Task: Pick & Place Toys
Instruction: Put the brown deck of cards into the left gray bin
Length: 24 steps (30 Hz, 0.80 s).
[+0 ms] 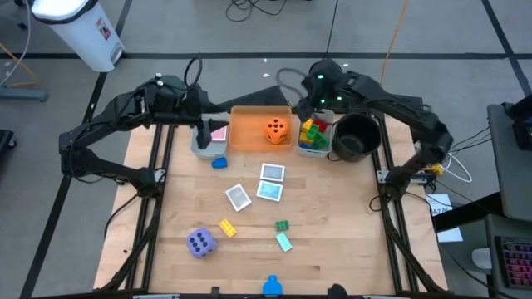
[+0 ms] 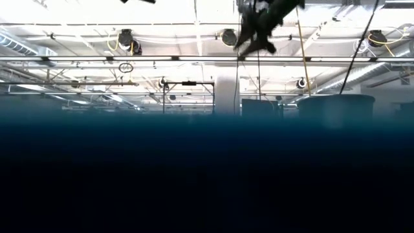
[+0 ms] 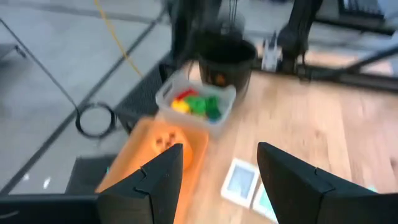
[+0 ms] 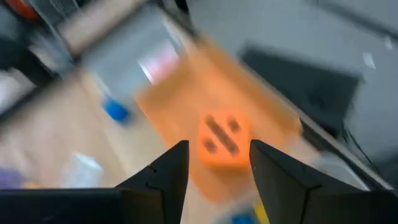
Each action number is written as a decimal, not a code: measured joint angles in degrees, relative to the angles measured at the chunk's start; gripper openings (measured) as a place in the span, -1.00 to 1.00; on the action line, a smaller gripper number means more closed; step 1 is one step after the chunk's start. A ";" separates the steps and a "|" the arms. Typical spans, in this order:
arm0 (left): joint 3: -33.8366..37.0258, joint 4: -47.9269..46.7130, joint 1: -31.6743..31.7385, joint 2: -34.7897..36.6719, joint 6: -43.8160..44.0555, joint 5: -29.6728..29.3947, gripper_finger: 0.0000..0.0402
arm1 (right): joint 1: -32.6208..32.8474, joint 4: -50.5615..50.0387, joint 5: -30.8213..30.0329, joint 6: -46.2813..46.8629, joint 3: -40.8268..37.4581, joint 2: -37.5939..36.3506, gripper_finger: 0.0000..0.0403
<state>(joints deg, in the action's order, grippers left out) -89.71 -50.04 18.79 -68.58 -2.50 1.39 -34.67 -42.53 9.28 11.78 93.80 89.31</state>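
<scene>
The wooden plank surface (image 1: 332, 208) filled the centre of the high view. Along its upper edge sat a grey bin (image 1: 208, 143) holding a pink card, an orange rectangular bin (image 1: 259, 130) with the orange foam die (image 1: 278, 129) inside, a clear tub of plastic bricks (image 1: 314, 135), and a round black bowl (image 1: 357, 136).

The right gripper (image 4: 214, 165) hung above the orange bin, its jaws parted with nothing between them; the die lay just beyond them on the bin floor. The left gripper (image 3: 214, 171) stood over the grey bin at upper left, jaws parted and empty.

Lower down lay 3 glossy square picture cards (image 1: 268, 190) at centre, a blue brick (image 1: 219, 163) near the grey bin, a yellow brick (image 1: 227, 227), 2 green bricks (image 1: 283, 226), and the purple foam die (image 1: 200, 242) at lower left.
</scene>
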 joint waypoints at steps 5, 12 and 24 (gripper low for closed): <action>0.00 -9.94 -0.52 0.24 3.35 1.10 0.07 | 4.18 13.25 -0.02 9.42 -3.58 -6.96 -0.23; 3.98 -16.26 -4.66 0.29 8.10 6.32 0.07 | 15.22 29.81 4.16 20.68 -13.75 -12.73 -0.22; 22.85 -10.63 -16.29 0.23 17.98 6.60 0.07 | 38.16 44.97 -8.85 26.52 -29.60 -10.19 -0.22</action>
<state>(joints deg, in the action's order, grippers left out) -66.86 -60.67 2.50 -68.34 15.48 8.00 3.49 2.44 0.43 38.30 64.20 79.12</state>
